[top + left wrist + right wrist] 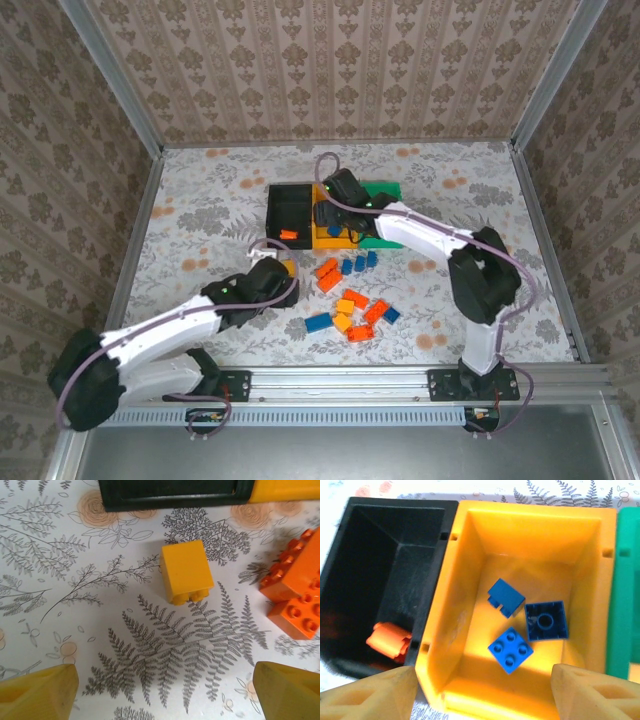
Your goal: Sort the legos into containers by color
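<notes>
Table: leaf-and-flower print cover. Three bins stand in a row at the far middle, side by side: black bin left, yellow-orange bin middle, green bin right.

My right end effector: fingers spread, nothing between them, hovering over the yellow-orange bin.

My left end effector: fingers spread, empty, above bare table just near of the black bin.

Loose bricks: red-orange, blue and yellow-orange, scattered on the table near of the bins, between my two arms.

Yellow-orange brick: lying on its side on the table, beyond my left fingertips, apart from both. Two red-orange bricks lie to its right.

Yellow-orange bin holds three blue bricks, close together on its floor.

Black bin holds one red-orange brick, in the near right corner.
</notes>
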You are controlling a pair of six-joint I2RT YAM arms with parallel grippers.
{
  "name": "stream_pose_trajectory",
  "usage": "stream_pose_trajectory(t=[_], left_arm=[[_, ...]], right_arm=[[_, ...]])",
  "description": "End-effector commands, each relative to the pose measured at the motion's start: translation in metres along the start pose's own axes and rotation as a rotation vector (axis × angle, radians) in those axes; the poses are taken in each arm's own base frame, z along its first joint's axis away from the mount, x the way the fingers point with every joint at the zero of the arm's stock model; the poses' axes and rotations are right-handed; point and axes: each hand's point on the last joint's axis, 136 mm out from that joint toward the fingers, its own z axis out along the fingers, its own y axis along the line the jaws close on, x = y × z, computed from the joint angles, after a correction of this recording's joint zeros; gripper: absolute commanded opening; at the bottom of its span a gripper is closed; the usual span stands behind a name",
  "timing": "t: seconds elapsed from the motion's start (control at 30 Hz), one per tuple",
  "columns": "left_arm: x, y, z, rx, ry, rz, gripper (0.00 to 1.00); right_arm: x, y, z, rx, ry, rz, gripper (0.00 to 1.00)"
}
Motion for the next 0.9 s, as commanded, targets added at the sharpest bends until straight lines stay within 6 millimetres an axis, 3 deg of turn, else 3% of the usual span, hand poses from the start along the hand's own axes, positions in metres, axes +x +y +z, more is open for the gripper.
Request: stream_pose_trajectory(t=[0.0, 0.23, 0.47, 0.63, 0.8, 0.87], left_arm=[[-0.024, -0.013, 0.012, 0.004, -0.041, 0.030, 0.91], [-0.034, -0.021, 0.047, 0.006, -0.034, 0.026, 0.87], [-0.025, -0.017, 0.075, -0.003, 0.012, 0.004, 0.72], [-0.025, -0.013, 0.082, -0.029, 0.003, 0.004, 0.61], [-0.027, -0.010, 0.085, -0.037, -0.022, 0.010, 0.60], [-0.027, -0.011, 0.087, -0.030, -0.021, 0.012, 0.53]], right_arm=[[-0.008, 0.010, -0.037, -0.091, -0.074, 0.043, 0.73], [0.017, -0.003, -0.076, -0.131, -0.100, 0.062, 0.73], [0.028, -0.018, -0.107, -0.145, -0.154, 0.083, 0.73], [0.034, -0.024, -0.114, -0.138, -0.163, 0.084, 0.73], [0.038, -0.029, -0.114, -0.118, -0.163, 0.078, 0.74], [0.038, -0.032, -0.113, -0.107, -0.165, 0.077, 0.74]])
